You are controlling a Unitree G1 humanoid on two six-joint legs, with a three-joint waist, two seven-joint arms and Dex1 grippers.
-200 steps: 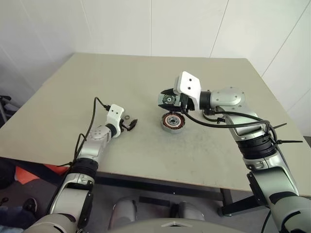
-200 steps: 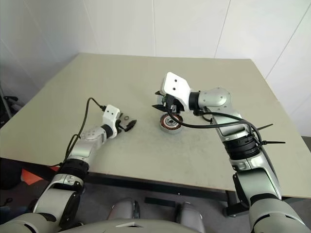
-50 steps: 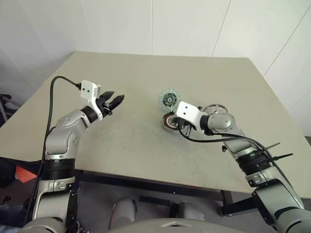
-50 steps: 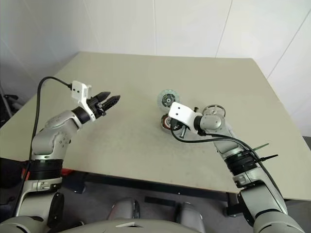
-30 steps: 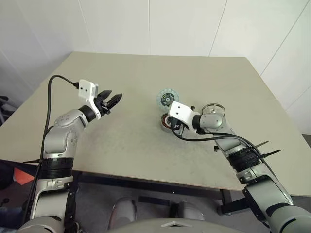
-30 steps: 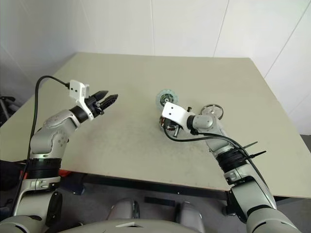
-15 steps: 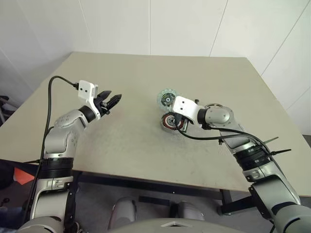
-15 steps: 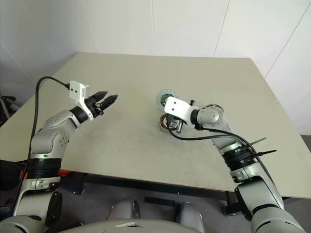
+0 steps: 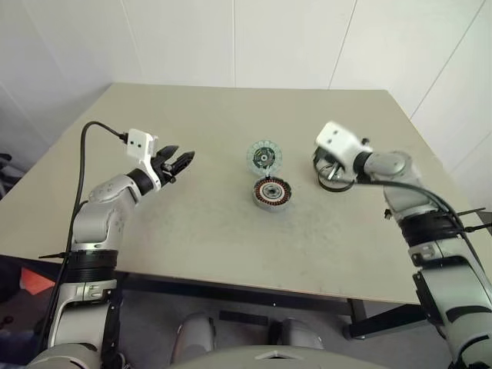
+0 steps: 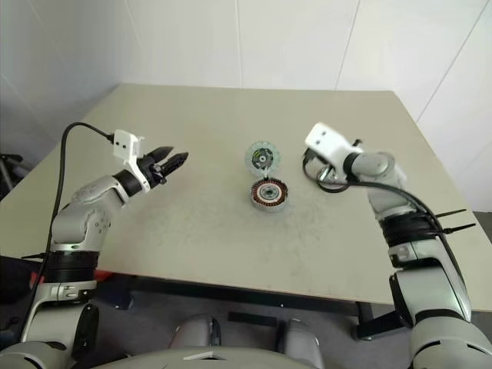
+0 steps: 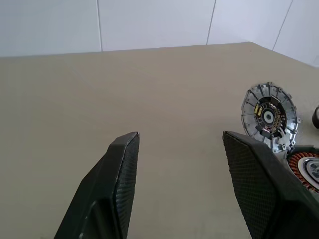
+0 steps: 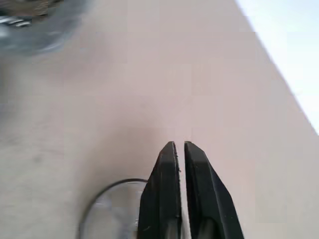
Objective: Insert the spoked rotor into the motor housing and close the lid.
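Right gripper [image 12: 179, 145], fingers nearly together and empty, hovers directly over the spoked rotor, right of frame centre; left gripper [image 11: 179, 144] gapes wide, far left.

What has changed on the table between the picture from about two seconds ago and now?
The right pincer left the motor housing and swung out to the robot's right, over the spoked rotor; its fingers are nearly together and hold nothing. The housing, the lid leaning behind it and the spoked rotor stayed in place. The left pincer stays raised, open and empty.
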